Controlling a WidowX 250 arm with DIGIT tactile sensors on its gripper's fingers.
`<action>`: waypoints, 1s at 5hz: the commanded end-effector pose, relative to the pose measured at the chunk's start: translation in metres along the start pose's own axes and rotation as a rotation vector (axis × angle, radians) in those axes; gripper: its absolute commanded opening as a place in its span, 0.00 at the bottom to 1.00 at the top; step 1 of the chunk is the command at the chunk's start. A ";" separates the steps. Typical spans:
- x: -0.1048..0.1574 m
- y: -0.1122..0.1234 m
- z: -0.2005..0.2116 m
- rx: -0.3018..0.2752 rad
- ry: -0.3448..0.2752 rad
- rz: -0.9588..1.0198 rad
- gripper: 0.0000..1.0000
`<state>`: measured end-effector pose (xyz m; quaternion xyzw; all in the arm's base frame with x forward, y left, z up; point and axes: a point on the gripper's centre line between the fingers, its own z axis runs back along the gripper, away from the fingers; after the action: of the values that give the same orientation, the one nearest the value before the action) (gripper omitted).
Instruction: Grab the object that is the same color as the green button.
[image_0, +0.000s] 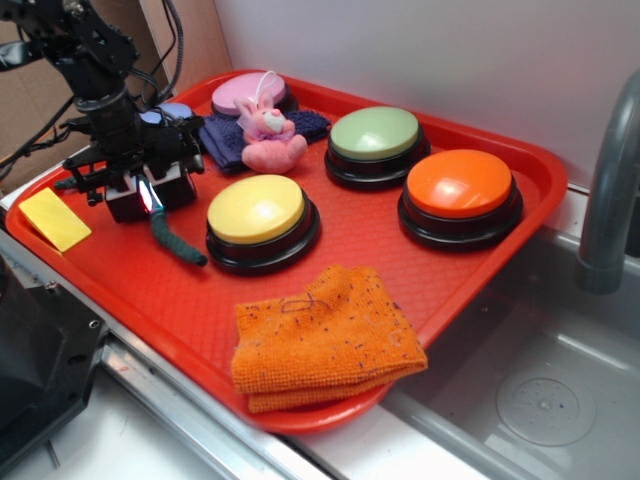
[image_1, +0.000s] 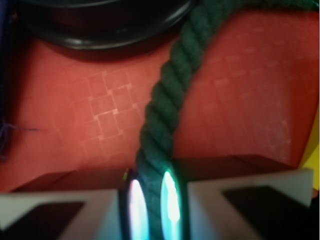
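Red tray (image_0: 480, 270) fills our counter beside a sink; we read no labels or writing anywhere. Our gripper (image_0: 152, 196) stands at the tray's left side, jaws pinching the dark green rope (image_1: 165, 120), which trails toward the yellow button (image_0: 257, 210). Behind sits the green button (image_0: 375, 134).

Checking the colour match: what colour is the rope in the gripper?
Dark green rope, clearest in the wrist view, pinched in the gripper.
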<state>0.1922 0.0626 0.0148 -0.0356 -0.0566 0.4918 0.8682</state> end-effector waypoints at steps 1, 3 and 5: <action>-0.002 -0.014 0.043 0.003 -0.028 -0.253 0.00; -0.023 -0.048 0.103 0.018 -0.025 -0.543 0.00; -0.064 -0.061 0.139 -0.039 -0.005 -0.886 0.00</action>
<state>0.1929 -0.0280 0.1420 -0.0171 -0.0496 0.0851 0.9950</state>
